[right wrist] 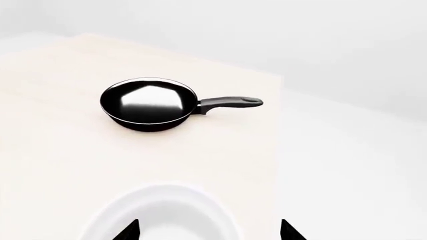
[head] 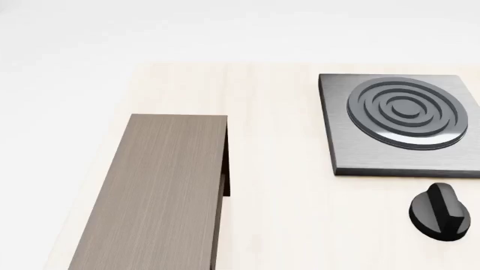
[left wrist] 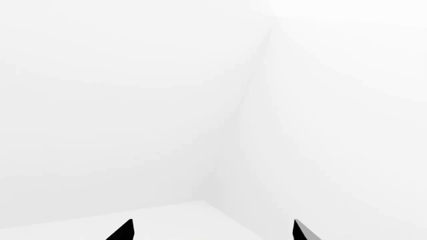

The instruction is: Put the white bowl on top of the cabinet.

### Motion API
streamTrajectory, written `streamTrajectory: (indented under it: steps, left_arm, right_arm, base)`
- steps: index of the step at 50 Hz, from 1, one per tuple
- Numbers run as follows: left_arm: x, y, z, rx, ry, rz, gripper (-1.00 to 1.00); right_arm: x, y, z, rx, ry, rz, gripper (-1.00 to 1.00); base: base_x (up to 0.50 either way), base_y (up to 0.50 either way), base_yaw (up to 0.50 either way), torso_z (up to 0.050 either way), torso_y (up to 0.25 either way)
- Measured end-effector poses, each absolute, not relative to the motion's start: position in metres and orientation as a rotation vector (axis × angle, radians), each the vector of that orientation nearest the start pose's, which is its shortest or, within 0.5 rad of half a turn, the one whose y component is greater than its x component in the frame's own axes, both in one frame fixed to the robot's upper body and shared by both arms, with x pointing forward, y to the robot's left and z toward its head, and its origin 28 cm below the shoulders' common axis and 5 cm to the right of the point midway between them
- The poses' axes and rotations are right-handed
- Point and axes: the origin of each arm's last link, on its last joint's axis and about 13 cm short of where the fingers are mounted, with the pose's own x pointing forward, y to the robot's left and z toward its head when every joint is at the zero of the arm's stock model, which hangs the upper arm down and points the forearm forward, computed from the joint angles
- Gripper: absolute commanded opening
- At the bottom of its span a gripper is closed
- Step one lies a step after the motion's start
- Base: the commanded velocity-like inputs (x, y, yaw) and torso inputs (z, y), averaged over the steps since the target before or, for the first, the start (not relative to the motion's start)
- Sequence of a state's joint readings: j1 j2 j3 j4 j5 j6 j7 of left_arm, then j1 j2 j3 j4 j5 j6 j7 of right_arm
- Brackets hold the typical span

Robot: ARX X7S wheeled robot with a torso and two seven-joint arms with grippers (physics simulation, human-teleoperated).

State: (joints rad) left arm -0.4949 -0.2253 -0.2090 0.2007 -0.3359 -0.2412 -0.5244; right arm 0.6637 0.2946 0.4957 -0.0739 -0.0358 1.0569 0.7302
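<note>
The white bowl (right wrist: 163,212) stands on the pale table in the right wrist view, cut off by the frame edge. My right gripper (right wrist: 208,231) hovers above it, open, with one black tip over the bowl and the other past its rim; nothing is between the jaws. The cabinet (head: 161,191), with its flat grey-brown wood-grain top, lies along the left of the head view. My left gripper (left wrist: 213,231) is open and faces only blank white floor and walls. Neither gripper nor the bowl shows in the head view.
A black frying pan (right wrist: 148,104) with its handle pointing sideways sits on the table beyond the bowl. A square grey stove plate (head: 405,121) with concentric rings and a black knob (head: 441,211) sit at the head view's right. The pale table (head: 277,225) ends near the pan.
</note>
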Motion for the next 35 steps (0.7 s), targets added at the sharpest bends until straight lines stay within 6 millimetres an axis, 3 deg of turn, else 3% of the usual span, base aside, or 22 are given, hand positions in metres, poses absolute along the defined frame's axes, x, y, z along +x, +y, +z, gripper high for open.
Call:
streamTrajectory:
  steps: [17,35]
  left_arm:
    - [0.29,0.289,0.179,-0.266,-0.458,0.616,1.0]
    - [0.289,0.289,0.18,-0.264,-0.456,0.616,1.0]
  right_arm:
    - [0.278,-0.266,0.153,0.002,0.305,-1.347,1.0]
    - [0.281,-0.278,0.143,0.073,0.354,-1.329,1.0]
  base:
    - [0.0,0.0,0.0,0.0,0.0]
    - [0.0,0.0,0.0,0.0,0.0]
